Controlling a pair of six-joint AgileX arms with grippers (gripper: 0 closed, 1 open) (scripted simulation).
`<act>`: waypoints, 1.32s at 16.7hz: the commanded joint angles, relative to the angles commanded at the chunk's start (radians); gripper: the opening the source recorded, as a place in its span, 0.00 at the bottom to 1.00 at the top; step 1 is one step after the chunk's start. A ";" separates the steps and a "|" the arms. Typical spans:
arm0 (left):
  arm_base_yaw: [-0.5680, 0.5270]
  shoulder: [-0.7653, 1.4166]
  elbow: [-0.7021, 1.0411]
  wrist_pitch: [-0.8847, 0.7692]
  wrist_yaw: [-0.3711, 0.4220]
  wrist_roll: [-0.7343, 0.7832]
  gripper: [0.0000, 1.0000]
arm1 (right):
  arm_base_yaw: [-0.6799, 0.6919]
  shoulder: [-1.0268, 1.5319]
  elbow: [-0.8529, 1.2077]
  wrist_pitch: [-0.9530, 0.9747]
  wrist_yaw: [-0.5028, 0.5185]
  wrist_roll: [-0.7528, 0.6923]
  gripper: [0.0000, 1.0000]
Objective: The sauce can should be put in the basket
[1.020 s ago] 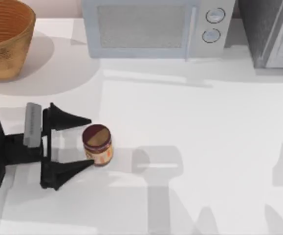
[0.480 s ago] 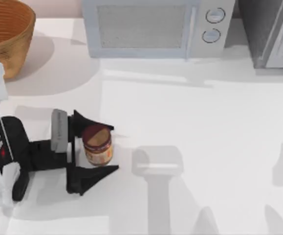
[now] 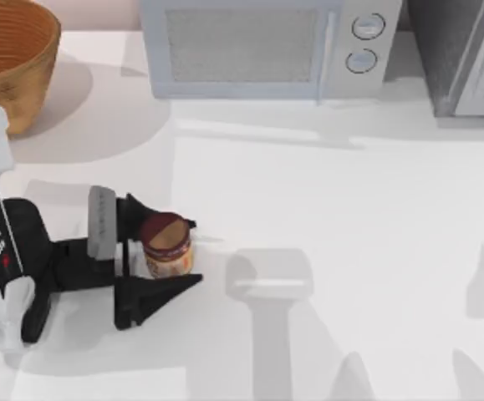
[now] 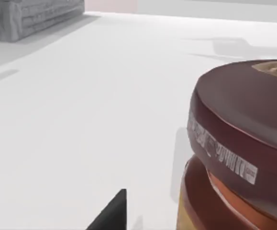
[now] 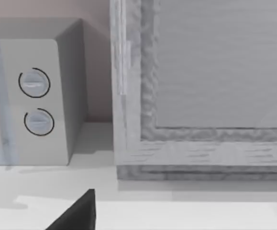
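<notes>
The sauce can (image 3: 168,244) stands upright on the white table at the front left, with a maroon-and-tan top and an orange label. My left gripper (image 3: 196,251) reaches in from the left and has a black finger pressed against each side of the can. Up close in the left wrist view, the sauce can (image 4: 243,143) sits low on the table. The basket (image 3: 7,58), woven and tan-orange, stands at the back left corner, well apart from the can. My right gripper (image 5: 76,215) is parked facing the microwave and the grey cabinet.
A grey-white microwave (image 3: 258,46) stands along the back edge, and a grey cabinet (image 3: 467,58) is at the back right. White table (image 3: 350,209) stretches to the right of the can and between the can and the basket.
My left gripper slid right until its fingers were on both sides of the can. The fingers then closed in onto it. The can stayed where it was.
</notes>
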 joint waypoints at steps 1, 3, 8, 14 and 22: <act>0.000 0.000 0.000 0.000 0.000 0.000 0.55 | 0.000 0.000 0.000 0.000 0.000 0.000 1.00; 0.000 0.000 0.000 0.000 0.000 0.000 0.40 | 0.000 0.000 0.000 0.000 0.000 0.000 1.00; 0.000 0.000 0.000 0.000 0.000 0.000 0.02 | 0.000 0.000 0.000 0.000 0.000 0.000 1.00; 0.000 0.000 0.000 0.000 0.000 0.000 0.00 | 0.000 0.000 0.000 0.000 0.000 0.000 1.00; 0.037 -0.053 0.113 -0.123 0.021 0.007 0.00 | 0.000 0.000 0.000 0.000 0.000 0.000 1.00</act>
